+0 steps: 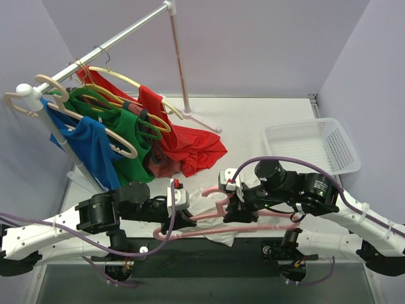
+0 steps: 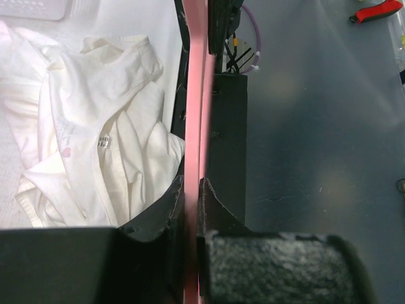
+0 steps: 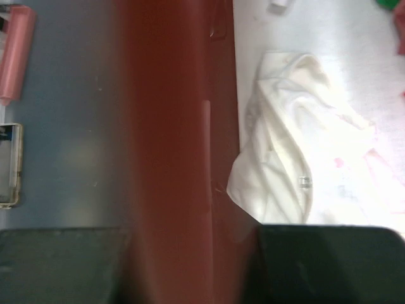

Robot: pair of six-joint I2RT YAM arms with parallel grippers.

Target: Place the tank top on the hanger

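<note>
Left gripper (image 2: 192,190), black with rough pads, pinches the smooth pink plastic hanger (image 2: 193,95); right gripper (image 3: 193,231) grips its blurred bar. Thin, wrinkled white tank top (image 2: 95,139) lies crumpled on the tabletop (image 1: 253,120), lower centre from above; only the 2 wrist views show its small label (image 2: 104,141).

In the right wrist view the hanger (image 3: 171,145) is only a blurred reddish band, its notches and hook unreadable. From above, the arms and hanger cover most of the tank top (image 1: 201,206) by the worktop's near edge. The left wrist view crops its left side.
</note>
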